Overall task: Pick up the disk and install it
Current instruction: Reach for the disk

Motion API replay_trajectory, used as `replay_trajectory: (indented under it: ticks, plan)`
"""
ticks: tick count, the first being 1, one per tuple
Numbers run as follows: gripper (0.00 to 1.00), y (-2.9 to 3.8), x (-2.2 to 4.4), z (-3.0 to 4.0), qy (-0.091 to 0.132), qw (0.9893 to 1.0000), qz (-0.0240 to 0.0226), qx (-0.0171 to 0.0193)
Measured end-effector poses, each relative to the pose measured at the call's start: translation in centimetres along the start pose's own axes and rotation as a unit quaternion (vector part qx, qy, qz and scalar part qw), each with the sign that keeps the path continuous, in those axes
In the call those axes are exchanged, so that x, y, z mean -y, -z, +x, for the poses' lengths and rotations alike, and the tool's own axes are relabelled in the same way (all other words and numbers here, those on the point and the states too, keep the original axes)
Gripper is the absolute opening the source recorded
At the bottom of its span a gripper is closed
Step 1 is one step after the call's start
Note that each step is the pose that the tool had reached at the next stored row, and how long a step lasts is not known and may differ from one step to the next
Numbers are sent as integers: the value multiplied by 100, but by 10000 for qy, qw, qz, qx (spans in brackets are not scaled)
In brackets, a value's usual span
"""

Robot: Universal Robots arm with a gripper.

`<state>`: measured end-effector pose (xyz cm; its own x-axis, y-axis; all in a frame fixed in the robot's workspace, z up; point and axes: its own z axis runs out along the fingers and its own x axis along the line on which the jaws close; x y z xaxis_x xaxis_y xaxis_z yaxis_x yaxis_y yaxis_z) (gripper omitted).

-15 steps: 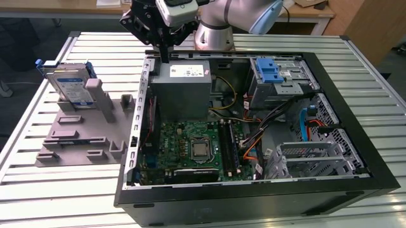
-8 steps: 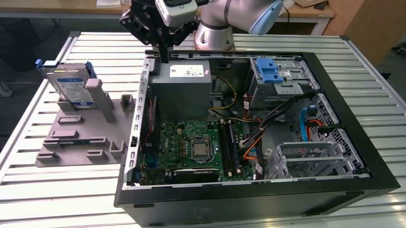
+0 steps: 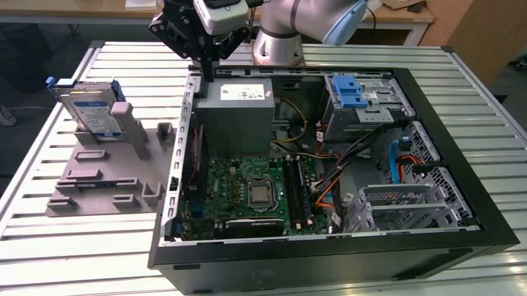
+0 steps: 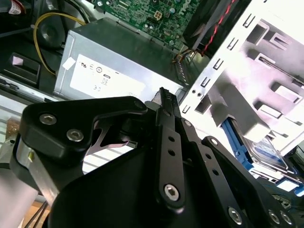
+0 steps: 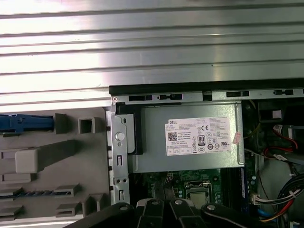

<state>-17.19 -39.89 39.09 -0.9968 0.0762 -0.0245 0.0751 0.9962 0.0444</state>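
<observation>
slatted metal tabletop carries an open computer case; the disk stands upright in a grey rack beside it, seemingly propped for easy grasping, while the fingers, pressed together and empty, hang over the case's rim.

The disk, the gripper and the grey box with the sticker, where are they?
disk (image 3: 92, 116): exterior view, on its white-and-blue label.
gripper (image 3: 206, 73): exterior view, at its lower tip.
power supply box (image 3: 239, 126): exterior view, on its bare grey face.
</observation>
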Motion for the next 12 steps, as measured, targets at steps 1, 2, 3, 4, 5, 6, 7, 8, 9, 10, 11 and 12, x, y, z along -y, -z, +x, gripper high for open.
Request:
replay_trajectory:
  ticks: [1,2,3,4,5,6,7,8,9,10,11,12]
  plan:
    - [11,1,1,20,0,10000,0,0]
    - [11,1,1,38,0,10000,0,0]
    - [11,1,0,55,1,10000,0,0]
    - [11,1,-1,71,1,10000,0,0]
    - [11,1,-1,86,0,10000,0,0]
    - [11,1,-1,95,0,10000,0,0]
    - [11,1,-1,98,0,10000,0,0]
    - [11,1,-1,98,1,10000,0,0]
    - [11,2,-1,100,0,10000,0,0]
    - [11,2,-1,101,0,10000,0,0]
    - [11,2,-1,102,0,10000,0,0]
    - [11,2,0,103,0,10000,0,0]
